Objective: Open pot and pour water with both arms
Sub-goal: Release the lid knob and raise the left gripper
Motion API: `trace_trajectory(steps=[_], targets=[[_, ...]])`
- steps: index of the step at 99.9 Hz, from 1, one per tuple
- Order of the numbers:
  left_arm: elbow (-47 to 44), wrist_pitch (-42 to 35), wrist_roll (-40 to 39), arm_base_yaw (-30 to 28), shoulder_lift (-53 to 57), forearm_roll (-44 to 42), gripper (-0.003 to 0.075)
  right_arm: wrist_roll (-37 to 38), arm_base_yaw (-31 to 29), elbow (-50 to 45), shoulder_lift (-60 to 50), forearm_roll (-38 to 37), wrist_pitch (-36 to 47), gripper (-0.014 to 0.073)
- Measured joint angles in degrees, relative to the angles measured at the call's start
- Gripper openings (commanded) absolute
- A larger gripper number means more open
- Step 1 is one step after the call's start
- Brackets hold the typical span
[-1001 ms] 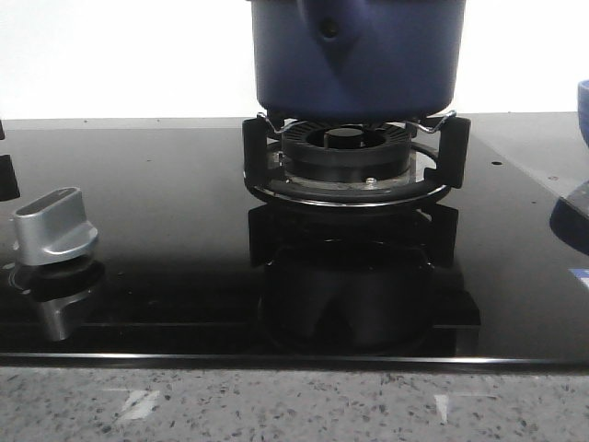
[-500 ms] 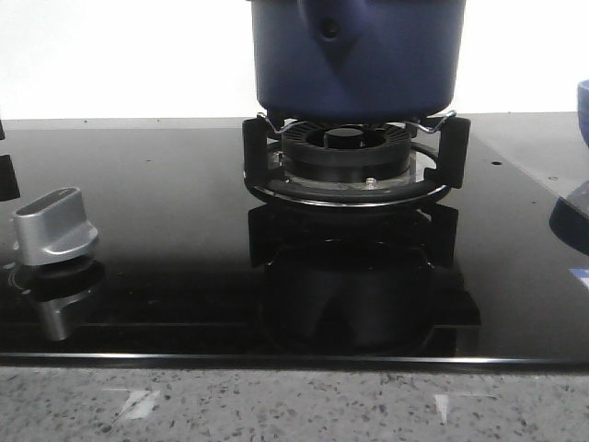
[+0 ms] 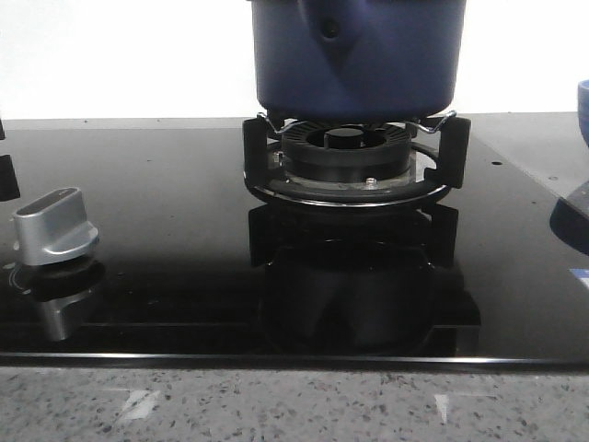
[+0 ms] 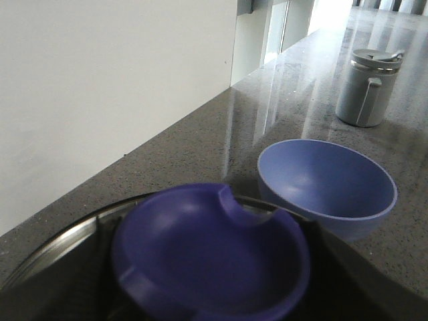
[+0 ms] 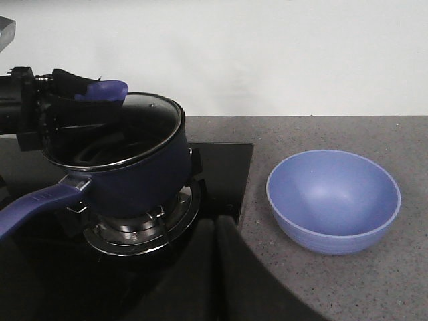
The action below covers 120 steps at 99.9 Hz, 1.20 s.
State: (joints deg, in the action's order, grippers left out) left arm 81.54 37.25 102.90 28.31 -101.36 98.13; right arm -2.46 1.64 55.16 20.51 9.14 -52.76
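Black glass hob (image 3: 166, 230) carries the pot (image 3: 357, 55), which sits on the burner grate (image 3: 354, 161) at the far centre of the front view. In the right wrist view its glass lid (image 5: 127, 130) is on, lying flat, not yet being lifted. The left pincer sits over the middle of the lid, apparently closed on the blue lid knob (image 4: 210, 257); the grip itself is hidden. Long handle (image 5: 37, 204) runs from the pot toward the right wrist camera, so the right arm is nearer it. Right pincer shows at the bottom centre of the right wrist view. Blue bowl (image 5: 334, 200) stands on the grey worktop (image 5: 374, 281), beside the hob on the pot's right, apart from it.
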Motion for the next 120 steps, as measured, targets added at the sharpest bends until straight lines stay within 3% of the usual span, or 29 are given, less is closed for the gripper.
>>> trace_trajectory(steps=[39, 59, 73, 90, 120], targets=[[1.65, -1.09, 0.13, 0.00, 1.34, 3.43, 0.0531, 0.00, 0.00, 0.00, 0.00, 0.00, 0.00, -0.0073], [1.65, -4.67, -0.58, 0.00, 8.85, -2.25, 0.0315, 0.00, 1.33, 0.00, 0.00, -0.12, 0.37, -0.0073], [-0.17, -8.63, -6.19, -0.11, 17.81, -9.23, 0.0153, 0.00, 2.78, -0.78, -0.08, -1.79, 2.32, -0.0073], [-12.52, -12.94, -9.61, -0.11, 32.64, -11.72, -0.0018, -1.14, 3.84, -4.69, -2.93, -2.66, 6.11, -0.0073], [-42.76, -21.91, -10.08, -0.11, 63.93, -8.24, -0.0020, -2.13, 3.94, -13.22, -9.82, -2.15, 11.37, -0.0074]])
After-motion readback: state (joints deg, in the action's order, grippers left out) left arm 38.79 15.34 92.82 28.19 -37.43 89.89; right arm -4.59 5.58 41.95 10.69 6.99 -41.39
